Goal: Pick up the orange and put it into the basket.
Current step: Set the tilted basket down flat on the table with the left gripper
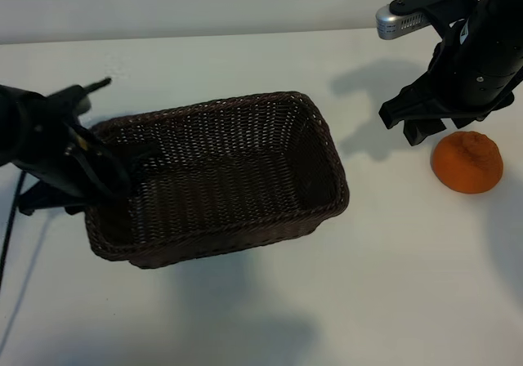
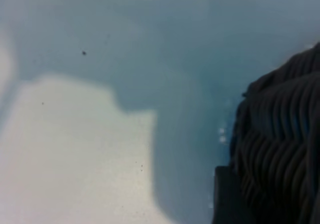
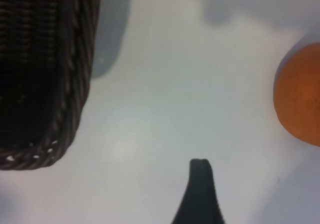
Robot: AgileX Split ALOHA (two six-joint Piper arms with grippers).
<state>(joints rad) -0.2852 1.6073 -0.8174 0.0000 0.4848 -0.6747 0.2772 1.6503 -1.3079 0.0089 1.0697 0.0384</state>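
Observation:
The orange (image 1: 467, 162) lies on the white table at the right, apart from the basket; it also shows at the edge of the right wrist view as the orange (image 3: 300, 101). My right gripper (image 1: 418, 127) hangs open just beside the orange, on the basket's side, holding nothing; one dark fingertip (image 3: 200, 184) shows. The dark brown wicker basket (image 1: 323, 117) stands mid-table, empty. My left gripper (image 1: 105, 166) straddles the basket's left rim, one finger inside and one finger (image 2: 226, 196) against the outer weave of the basket (image 2: 280, 134), shut on that wall.
White table (image 1: 392, 284) all around, with bare room between the basket and the orange. The basket's corner (image 3: 55, 134) shows in the right wrist view. A black cable (image 1: 10, 235) trails off the left arm.

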